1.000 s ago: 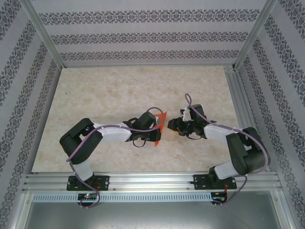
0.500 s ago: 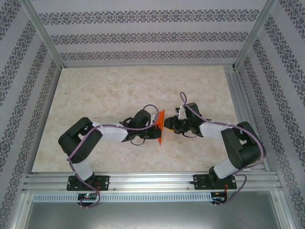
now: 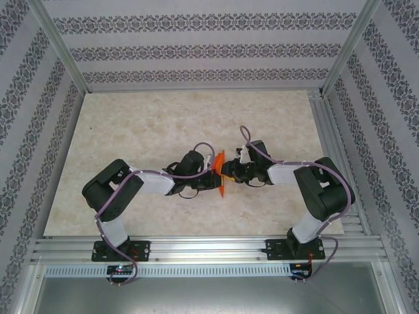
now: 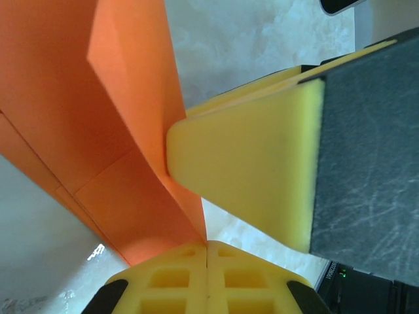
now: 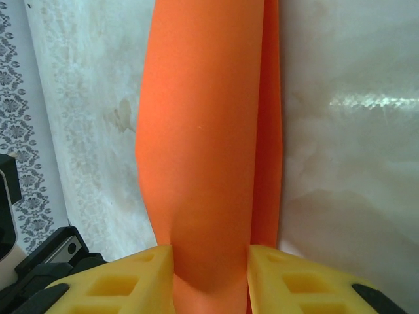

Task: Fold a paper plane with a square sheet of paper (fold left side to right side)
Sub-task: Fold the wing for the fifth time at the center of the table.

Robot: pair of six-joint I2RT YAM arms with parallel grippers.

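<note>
left tool [image 4: 207, 265] is clenched on the paper [image 4: 78, 118]. right tool [image 5: 211, 258], opposite across the paper, pinches its bowed fold between its jaws. the paper stands on edge between both tools, over the surface [image 3: 196, 118].

judgement: bring the flaps together slowly and match the edges before pressing the crease, without pulling taut.

unclear: the paper's far end is cut off, and layer count and contact with the surface cannot be made out.

A pale cream table top [image 3: 131, 124] with cloudy stone marks spreads all around a folded sheet of bright orange paper [image 3: 221, 171]. I can't tell if the paper touches it. A silver metal rail [image 3: 209, 247] runs along its edge, nearer than the paper.
</note>
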